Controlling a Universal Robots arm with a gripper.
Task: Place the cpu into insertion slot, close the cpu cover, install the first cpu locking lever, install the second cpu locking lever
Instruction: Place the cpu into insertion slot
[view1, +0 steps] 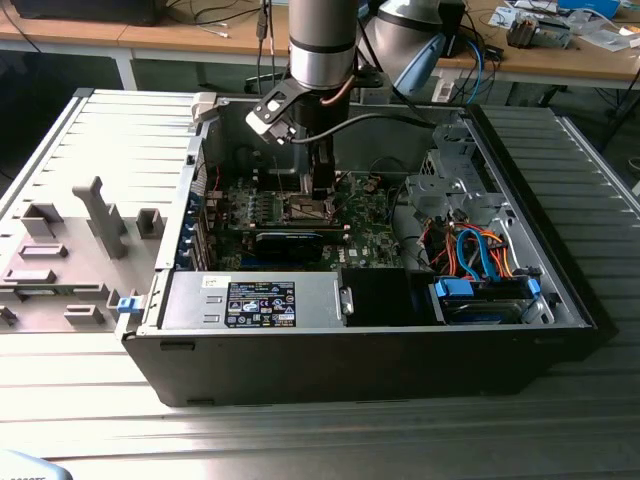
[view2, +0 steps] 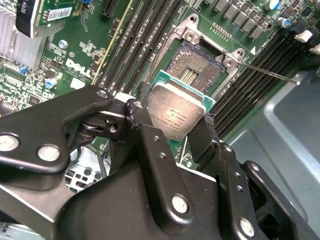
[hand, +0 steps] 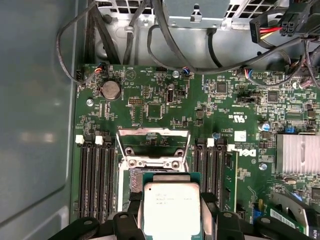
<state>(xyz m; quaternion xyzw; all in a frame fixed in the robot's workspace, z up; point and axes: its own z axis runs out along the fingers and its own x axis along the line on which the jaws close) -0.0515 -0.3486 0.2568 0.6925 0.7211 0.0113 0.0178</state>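
- The arm comes down from the upper middle of the exterior view into the open computer case, which lies on a grey slatted table.
- The gripper is low inside the case, over the green circuit board, in the middle of the exterior view.
- In both wrist views the black fingers are narrow and clamped on two opposite edges of the cpu. Its silvery top faces the cameras.
- In the first wrist view the same grip shows, with the gripper carrying the cpu between its two pads.
- The cpu is not seated. It is held above the board and overlaps one edge of the insertion slot, and most of the slot's dark centre is uncovered.
- I cannot tell from these views how high the cpu sits over the socket.
- The cpu cover stands raised on its hinge just beyond the socket, and green board shows through its window.
- A thin locking lever sticks out sideways from one socket corner, unlatched, across the memory slots.
- More long memory slots run on both sides of the socket.
- A grey moulded fixture sits on the table at the exterior view's left, well apart from the gripper.
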